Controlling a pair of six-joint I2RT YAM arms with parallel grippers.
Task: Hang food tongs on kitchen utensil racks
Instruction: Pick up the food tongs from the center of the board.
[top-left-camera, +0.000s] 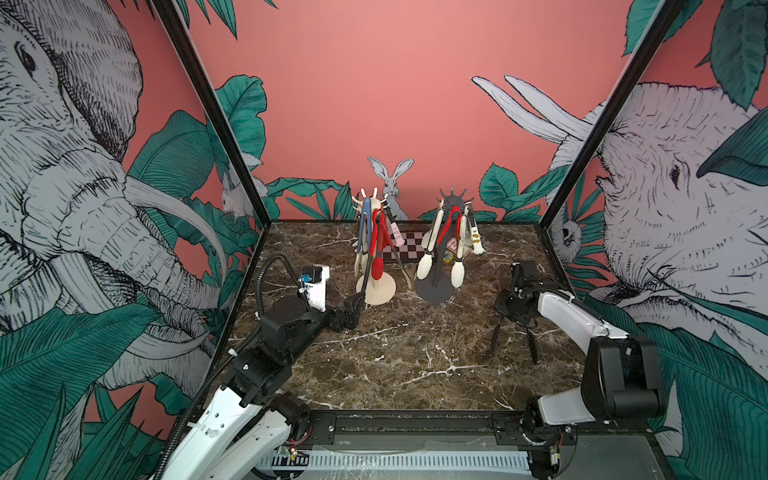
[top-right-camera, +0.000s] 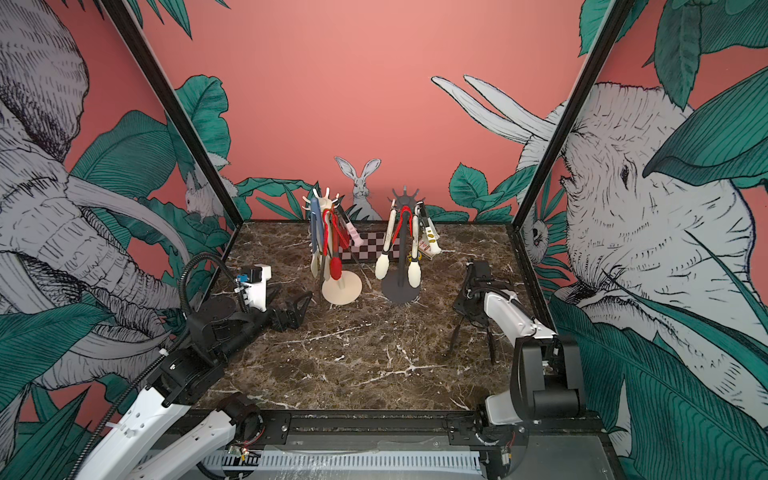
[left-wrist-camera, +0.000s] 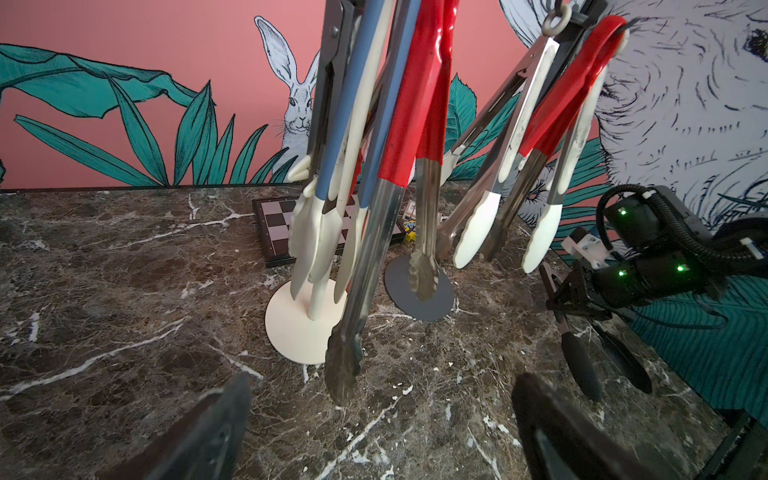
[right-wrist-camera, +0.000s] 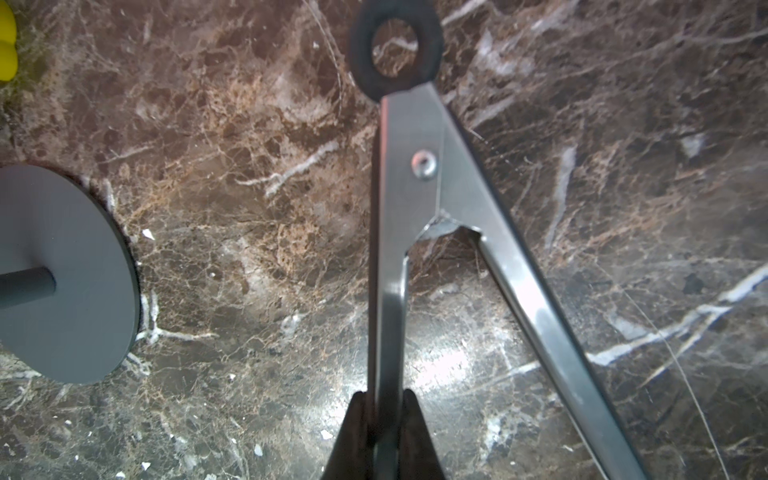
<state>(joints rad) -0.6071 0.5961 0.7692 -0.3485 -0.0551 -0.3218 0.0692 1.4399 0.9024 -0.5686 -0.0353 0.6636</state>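
Two kitchen utensil racks stand at the back of the marble table: a cream-white one (top-left-camera: 379, 291) and a dark grey one (top-left-camera: 434, 293). Several food tongs hang from them, red-handled (left-wrist-camera: 415, 124), blue (left-wrist-camera: 345, 137) and cream-tipped (top-left-camera: 424, 266). My right gripper (right-wrist-camera: 386, 399) is shut on one steel arm of black-tipped food tongs (right-wrist-camera: 409, 187), whose black ring (right-wrist-camera: 395, 45) points away. Their black tips (top-left-camera: 494, 338) spread low over the table, right of the grey rack. My left gripper (top-left-camera: 353, 309) is open and holds nothing, just left of the cream base, its fingers (left-wrist-camera: 232, 407) wide apart.
A black-and-white checkered board (top-left-camera: 409, 245) lies behind the racks, with a small yellow object (top-left-camera: 448, 257) beside it. Patterned walls close in the table on the left, right and back. Bare marble (top-left-camera: 415, 365) spreads across the front between the two arms.
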